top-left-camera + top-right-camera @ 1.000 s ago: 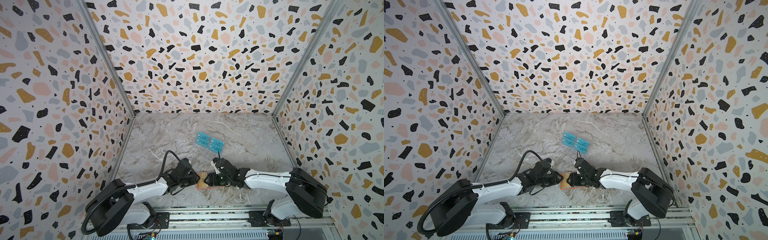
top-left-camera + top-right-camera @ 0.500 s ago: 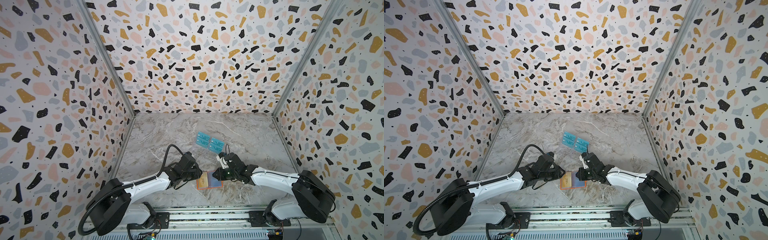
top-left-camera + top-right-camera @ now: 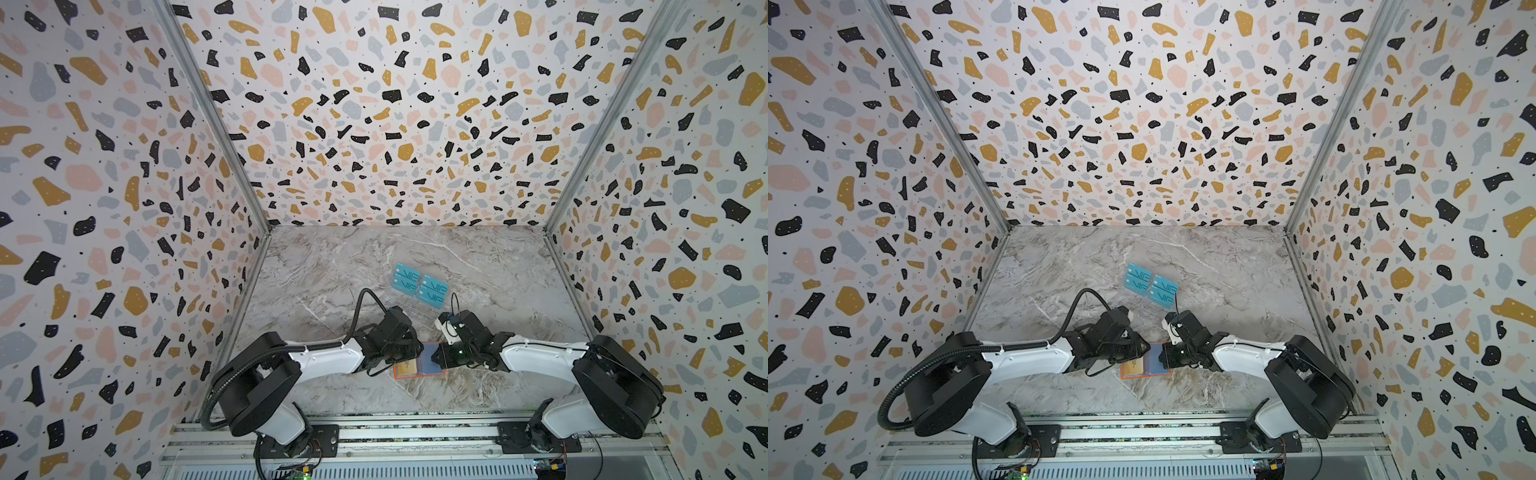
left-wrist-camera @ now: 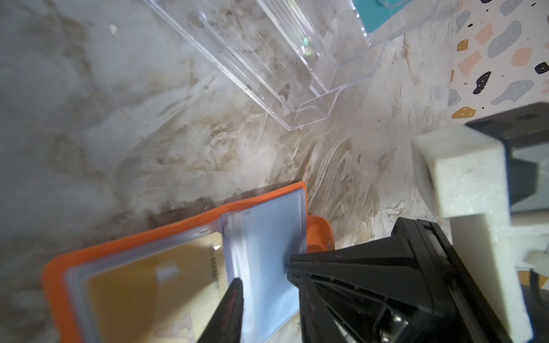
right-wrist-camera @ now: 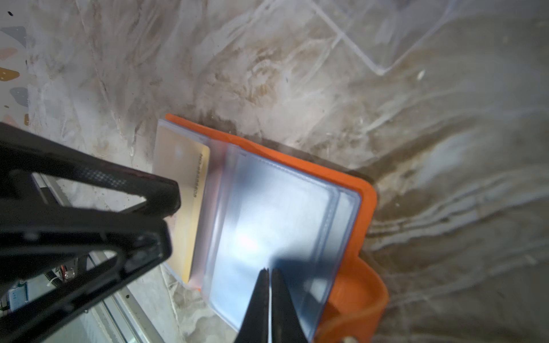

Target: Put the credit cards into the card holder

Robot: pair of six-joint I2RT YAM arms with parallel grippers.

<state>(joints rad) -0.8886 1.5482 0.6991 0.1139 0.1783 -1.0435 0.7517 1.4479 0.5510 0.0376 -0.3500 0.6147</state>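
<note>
**Holder** (image 5: 369, 202): orange, lying open on desk (image 3: 332, 266), near the front, between both hands.
**Contents:** gold card (image 5: 184, 178) sleeved on the L-hand side. The clear sleeve (image 5: 282, 222) beside it looks empty.
**Teal cards** (image 3: 419, 286): four showing, in rack (image 4: 297, 59) further back, apart from holder.
**R hand** (image 5: 269, 277): clenched, tips on the sleeve; whether a leaf is pinched, can't tell.
**L hand** (image 5: 170, 218): over gold-card side; open or closed, can't tell.
**Step (est.):** readying an empty sleeve.
**Next needs:** holder pinned flat, sleeve mouth parted, then a teal card fetched & slid in edge-first.
</note>
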